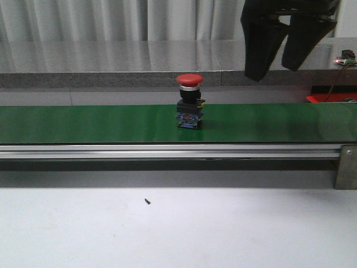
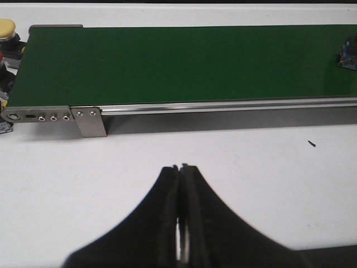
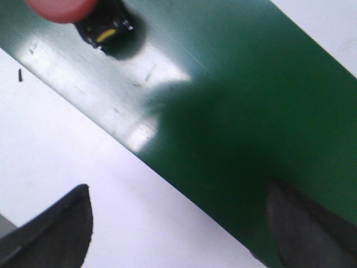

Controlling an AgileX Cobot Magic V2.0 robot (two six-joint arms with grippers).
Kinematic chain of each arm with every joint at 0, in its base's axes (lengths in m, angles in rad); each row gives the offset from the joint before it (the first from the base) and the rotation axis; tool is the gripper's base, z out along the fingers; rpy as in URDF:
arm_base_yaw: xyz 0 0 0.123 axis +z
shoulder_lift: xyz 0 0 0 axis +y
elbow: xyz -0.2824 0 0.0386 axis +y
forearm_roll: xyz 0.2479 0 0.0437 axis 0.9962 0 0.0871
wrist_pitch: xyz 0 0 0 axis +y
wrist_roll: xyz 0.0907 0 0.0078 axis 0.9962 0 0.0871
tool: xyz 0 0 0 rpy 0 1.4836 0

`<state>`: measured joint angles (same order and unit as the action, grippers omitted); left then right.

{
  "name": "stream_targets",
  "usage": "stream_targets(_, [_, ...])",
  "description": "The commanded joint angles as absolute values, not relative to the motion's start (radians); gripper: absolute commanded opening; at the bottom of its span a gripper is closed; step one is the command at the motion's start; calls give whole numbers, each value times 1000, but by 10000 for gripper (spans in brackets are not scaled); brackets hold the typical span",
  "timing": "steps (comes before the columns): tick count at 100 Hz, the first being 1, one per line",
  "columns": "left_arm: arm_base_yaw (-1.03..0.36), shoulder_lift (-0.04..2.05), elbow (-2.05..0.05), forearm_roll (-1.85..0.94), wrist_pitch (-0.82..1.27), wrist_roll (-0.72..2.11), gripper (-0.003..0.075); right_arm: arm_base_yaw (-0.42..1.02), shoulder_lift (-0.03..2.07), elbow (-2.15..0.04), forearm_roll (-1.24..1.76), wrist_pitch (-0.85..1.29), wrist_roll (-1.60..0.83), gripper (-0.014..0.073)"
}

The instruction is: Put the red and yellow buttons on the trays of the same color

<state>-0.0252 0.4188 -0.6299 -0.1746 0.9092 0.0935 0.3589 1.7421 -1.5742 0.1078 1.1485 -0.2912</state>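
Red button stands mid-frame on the green belt. Right end effector hangs upper right, fingers apart, pre-grasp; next it must drop over the cap. Left end effector sits pressed together.

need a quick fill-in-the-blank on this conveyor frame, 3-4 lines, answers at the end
1. The red button stands upright on the ____ conveyor belt.
2. The right gripper hangs above the belt with its jaws ____.
3. The left gripper, over the white table, has its jaws ____.
4. Past the belt's end in the left wrist view sits a button with a ____ cap.

Missing words: green; open; shut; yellow
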Motion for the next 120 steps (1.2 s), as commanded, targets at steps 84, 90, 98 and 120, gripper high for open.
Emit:
stream_targets(84, [-33,426,-657,-191,849,93,-20,410,1834,-1597,185,867,-306,447])
stream_targets(90, [-33,426,-657,-191,849,93,-20,410,1834,-1597,185,864,-305,332])
stream_targets(98, [-33,426,-657,-191,849,93,-20,410,1834,-1597,184,853,-302,212])
stream_targets(120, [-33,426,-657,-191,849,93,-20,376,1803,-1597,177,837,-249,155])
